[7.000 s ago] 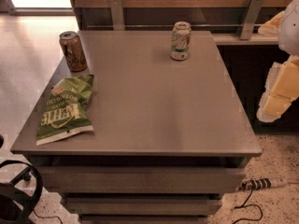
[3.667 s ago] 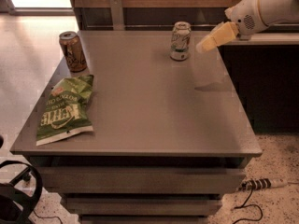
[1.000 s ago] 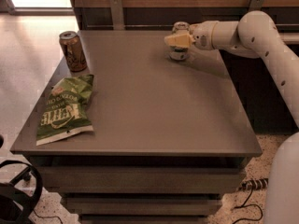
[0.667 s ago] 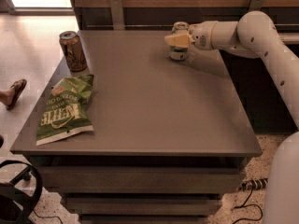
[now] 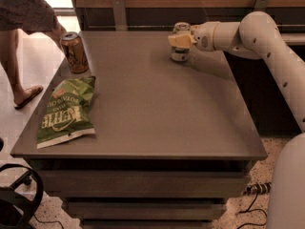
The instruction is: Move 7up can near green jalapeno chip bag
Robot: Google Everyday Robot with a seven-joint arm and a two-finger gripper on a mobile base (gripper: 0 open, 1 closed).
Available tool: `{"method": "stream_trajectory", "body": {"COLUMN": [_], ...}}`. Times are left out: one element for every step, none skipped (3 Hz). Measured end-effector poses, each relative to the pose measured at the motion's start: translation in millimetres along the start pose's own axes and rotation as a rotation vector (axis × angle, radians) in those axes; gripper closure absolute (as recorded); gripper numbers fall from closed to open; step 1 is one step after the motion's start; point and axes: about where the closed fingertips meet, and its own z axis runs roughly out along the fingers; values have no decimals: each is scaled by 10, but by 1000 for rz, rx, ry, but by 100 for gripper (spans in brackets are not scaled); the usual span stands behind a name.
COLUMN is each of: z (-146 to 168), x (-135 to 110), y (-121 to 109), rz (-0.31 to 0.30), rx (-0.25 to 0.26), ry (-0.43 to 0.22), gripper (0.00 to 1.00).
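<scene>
- One person [image 5: 19, 46] stands at the far left with only the legs in view, just beside the left edge of the desk [image 5: 157, 123]. I'd mind them on any sweep that way.
- A brown-gold can [image 5: 75, 52] stands upright at the desk's far-left corner. It is not my target.
- In front of it, the green jalapeno chip bag [image 5: 66, 112] lies flat and crinkled along the left edge, its top end near that can. I judge it soft and light, likely to slide if nudged, so I'd set down beside it rather than on it.
- Open desk top separates the bag from my target, and the two are well apart.
- The 7up can [image 5: 180, 56] stands upright near the far edge, right of centre, with its base on the desk.
- I expect the can to be smooth, thin-walled and slippery, and easy to dent under a hard squeeze. I cannot tell whether it is full.
- The best hold is across the mid-body, kept level so it doesn't tip.
- The tool [image 5: 178, 40] comes in from the right at the can's mid-height, and its yellow part crosses the can's front. I cannot tell whether it is clamped on the can or only set around it.
- The arm [image 5: 267, 37] runs off to the right past the desk's far-right corner.
</scene>
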Motion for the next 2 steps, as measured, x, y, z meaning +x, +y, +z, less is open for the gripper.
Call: {"method": "stream_trajectory", "body": {"z": [-123, -444], "x": [-144, -364], "y": [32, 136], "rz": [3, -4], "rx": [-28, -49], "ry": [-4, -9], "gripper": [100, 100]}}
